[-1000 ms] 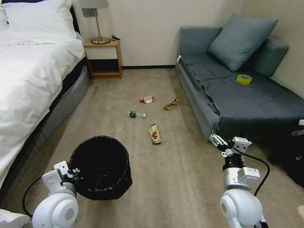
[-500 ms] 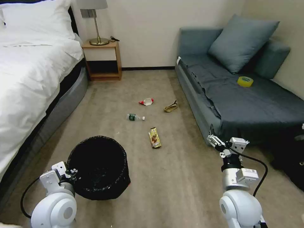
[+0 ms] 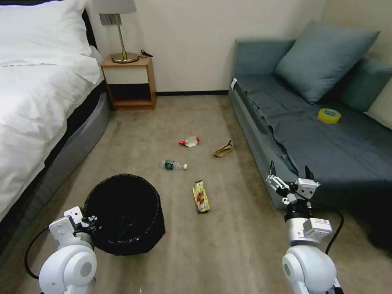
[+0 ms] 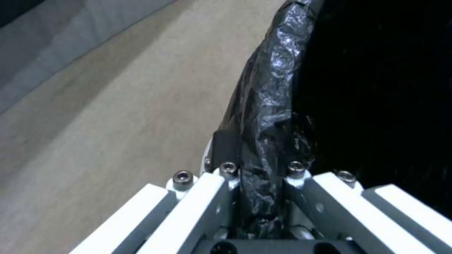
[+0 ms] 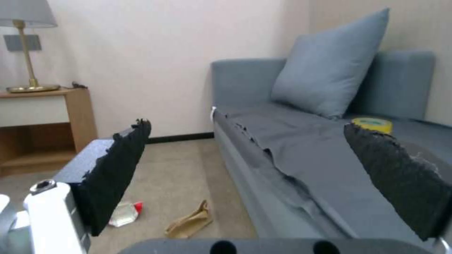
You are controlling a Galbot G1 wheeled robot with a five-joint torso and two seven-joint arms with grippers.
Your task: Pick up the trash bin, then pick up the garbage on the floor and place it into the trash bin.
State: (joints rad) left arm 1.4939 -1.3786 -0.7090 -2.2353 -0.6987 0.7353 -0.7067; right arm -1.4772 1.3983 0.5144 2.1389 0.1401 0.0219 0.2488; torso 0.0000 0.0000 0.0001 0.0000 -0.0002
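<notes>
The trash bin [image 3: 122, 214], lined with a crinkly black bag, sits at my lower left. My left gripper [image 3: 87, 220] is shut on its near rim. In the left wrist view the left gripper [image 4: 259, 169] pinches the bag-covered rim [image 4: 266, 106]. On the beige floor [image 3: 228, 245] ahead lies the garbage: a yellow-brown snack wrapper [image 3: 201, 196], a small clear bottle [image 3: 174, 165], a red-and-white pack [image 3: 189, 141] and tan crumpled paper [image 3: 223, 149]. My right gripper [image 3: 290, 168] hangs open beside the sofa's front, holding nothing. Between the right gripper's fingers [image 5: 118, 169] show the pack [image 5: 125, 215] and the paper [image 5: 190, 222].
A white bed [image 3: 32, 102] runs along the left. A wooden nightstand [image 3: 128, 81] with a lamp stands at the far wall. A grey sofa [image 3: 326, 139] lines the right, with a cushion and a yellow tape roll [image 3: 329, 116] on it.
The whole head view has shifted, so the camera moved; the litter now sits lower in the picture. The left gripper keeps its hold on the bin. The right gripper stays open.
</notes>
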